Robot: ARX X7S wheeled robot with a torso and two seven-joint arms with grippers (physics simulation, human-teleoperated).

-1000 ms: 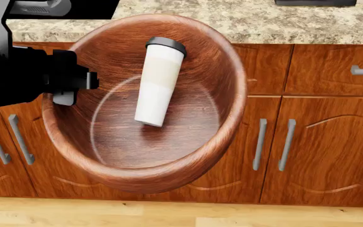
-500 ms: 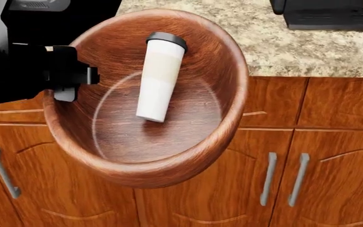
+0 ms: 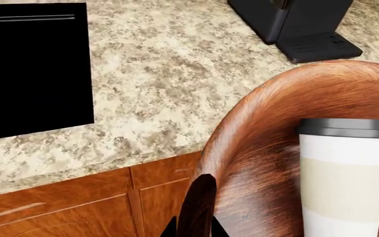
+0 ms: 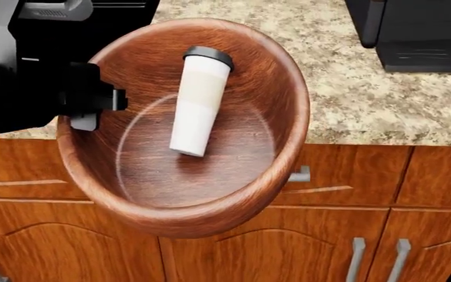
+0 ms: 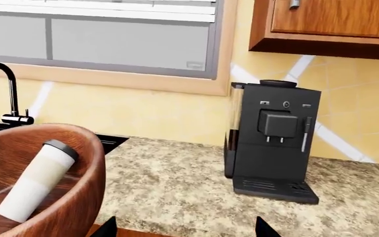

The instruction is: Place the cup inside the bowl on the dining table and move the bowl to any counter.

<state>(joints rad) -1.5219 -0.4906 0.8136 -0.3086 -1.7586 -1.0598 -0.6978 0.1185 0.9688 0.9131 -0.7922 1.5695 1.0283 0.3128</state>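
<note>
The reddish-brown wooden bowl (image 4: 234, 194) hangs tilted in the air, its far part over the granite counter's (image 4: 366, 100) front edge. The white cup with its dark lid (image 4: 197, 106) lies leaning inside the bowl, lid toward the counter. My left gripper (image 4: 92, 110) is shut on the bowl's left rim; in the left wrist view its gripper (image 3: 193, 231) clamps the rim (image 3: 201, 202), beside the cup (image 3: 343, 182). My right gripper (image 5: 184, 229) is open and empty, facing the counter (image 5: 196, 192), with the bowl (image 5: 84, 187) and cup (image 5: 38, 180) to one side. The dining table is out of view.
A black coffee machine (image 4: 421, 35) stands on the counter at the back right, also in the right wrist view (image 5: 272, 148). A black sink (image 4: 92, 29) with a faucet (image 5: 8, 94) lies at the left. Wooden cabinet doors with metal handles (image 4: 356, 255) are below the counter.
The view has closed in on the counter, which now shows lower and larger. The bowl with the cup in it now reaches over the counter's edge, still held by my left gripper.
</note>
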